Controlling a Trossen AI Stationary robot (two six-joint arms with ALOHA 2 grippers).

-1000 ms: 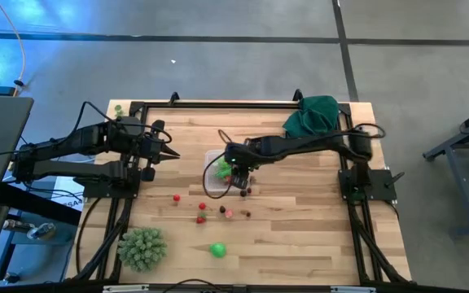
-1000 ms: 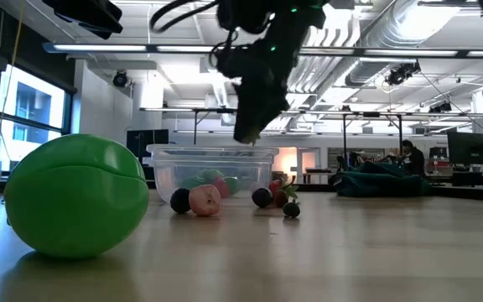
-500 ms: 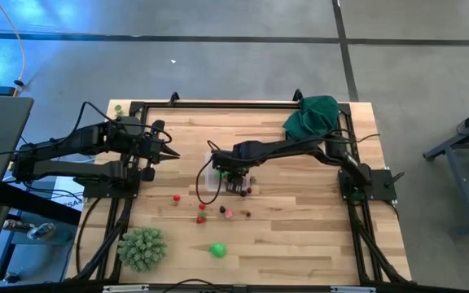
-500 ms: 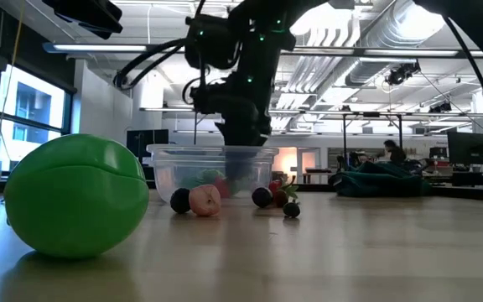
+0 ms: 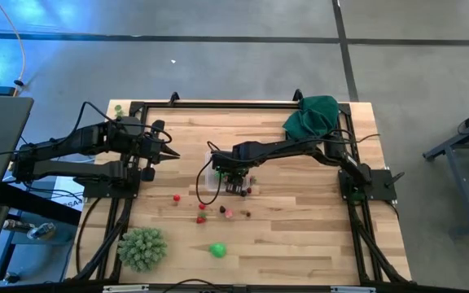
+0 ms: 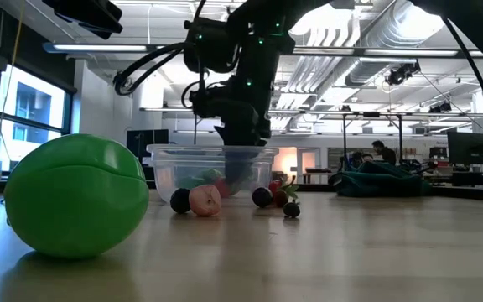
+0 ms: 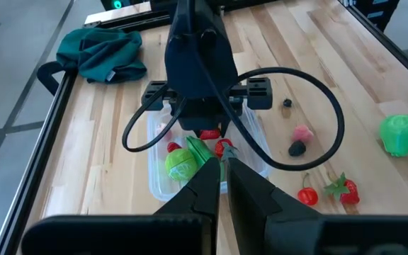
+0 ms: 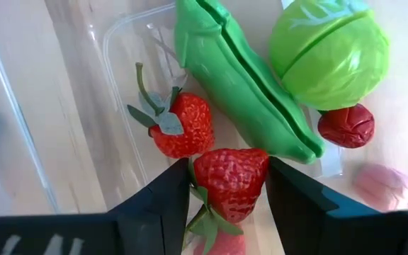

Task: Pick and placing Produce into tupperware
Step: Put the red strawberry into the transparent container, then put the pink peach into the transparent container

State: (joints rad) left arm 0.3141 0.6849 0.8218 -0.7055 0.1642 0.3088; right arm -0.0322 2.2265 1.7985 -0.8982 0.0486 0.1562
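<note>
The left pincer [image 5: 172, 155] waits pressed together, well apart from the tupperware [image 5: 221, 174]. The right pincer [image 8: 227, 185] pinches a strawberry [image 8: 228, 177] low inside the tupperware [image 8: 83, 113], directly above its floor, so releasing should drop it beside another strawberry [image 8: 183, 126] and a pea pod [image 8: 243, 81].

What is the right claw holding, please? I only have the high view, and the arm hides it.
Observer: The right wrist view shows the right claw shut on a strawberry.
Operator: Is it inside the box?
Observer: Yes, in the low view the claw reaches below the rim of the container.
Operator: What else is in there?
Observer: A second strawberry, a pea pod and a green cabbage.
</note>
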